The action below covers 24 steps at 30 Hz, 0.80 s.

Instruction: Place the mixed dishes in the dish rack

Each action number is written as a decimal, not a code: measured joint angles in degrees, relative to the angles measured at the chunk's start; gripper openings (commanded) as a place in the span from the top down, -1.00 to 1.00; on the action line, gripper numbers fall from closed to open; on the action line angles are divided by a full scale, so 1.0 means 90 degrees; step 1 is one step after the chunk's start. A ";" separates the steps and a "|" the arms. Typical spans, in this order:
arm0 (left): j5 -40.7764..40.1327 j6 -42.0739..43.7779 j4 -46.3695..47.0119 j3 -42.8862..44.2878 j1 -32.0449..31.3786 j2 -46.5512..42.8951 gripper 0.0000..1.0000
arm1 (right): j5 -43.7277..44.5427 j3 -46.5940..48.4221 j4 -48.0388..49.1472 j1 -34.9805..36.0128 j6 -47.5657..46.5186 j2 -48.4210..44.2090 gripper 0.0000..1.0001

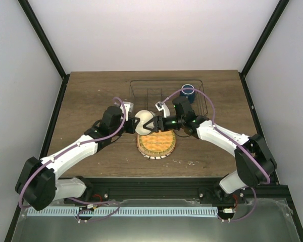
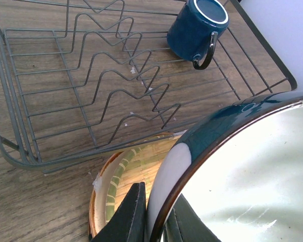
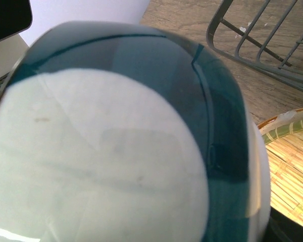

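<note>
The small cream-white bowl (image 1: 143,120), with a dark teal band outside, is held on edge above the far rim of the yellow-orange woven plate (image 1: 156,143). My left gripper (image 1: 136,122) is shut on the bowl's rim (image 2: 167,201), one finger on each side. My right gripper (image 1: 151,126) is against the bowl's other side. The bowl (image 3: 116,161) fills the right wrist view and hides the fingers. The dark blue mug (image 1: 188,93) stands in the far right corner of the wire dish rack (image 1: 164,80). The cream leaf plate is not distinguishable.
The rack (image 2: 40,162) lies just beyond the woven plate (image 2: 136,166) and its zigzag dividers hold nothing. The mug (image 2: 197,27) stands on end. The rack's corner (image 3: 242,35) and the woven plate (image 3: 293,166) show in the right wrist view.
</note>
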 measured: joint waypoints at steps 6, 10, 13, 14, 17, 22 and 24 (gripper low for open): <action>0.0007 0.0002 0.0034 -0.0002 0.0000 0.0044 0.76 | 0.0032 0.0000 -0.0002 0.0000 -0.0007 0.0000 0.14; 0.0053 -0.0102 0.0126 -0.0002 0.0002 0.0121 0.68 | 0.0085 0.0000 -0.0024 0.0000 -0.0104 0.0000 0.21; 0.0078 -0.0177 0.0192 -0.0029 0.0002 0.0134 0.66 | 0.0112 0.0000 -0.0041 0.0000 -0.0185 0.0002 0.24; 0.0080 -0.0187 0.0231 -0.0046 0.0002 0.0143 0.64 | 0.0121 0.0000 -0.0044 0.0000 -0.0197 0.0005 0.24; 0.0100 -0.0221 0.0321 -0.0092 0.0002 0.0175 0.51 | 0.0136 0.0000 -0.0051 0.0002 -0.0214 0.0036 0.24; 0.0163 -0.0277 0.0440 -0.0107 0.0000 0.0226 0.11 | 0.0253 0.0000 -0.0160 0.0029 -0.0294 0.0097 0.24; 0.0160 -0.0274 0.0452 -0.0114 -0.0002 0.0226 -0.16 | 0.0384 0.0000 -0.0255 0.0034 -0.0328 0.0107 0.25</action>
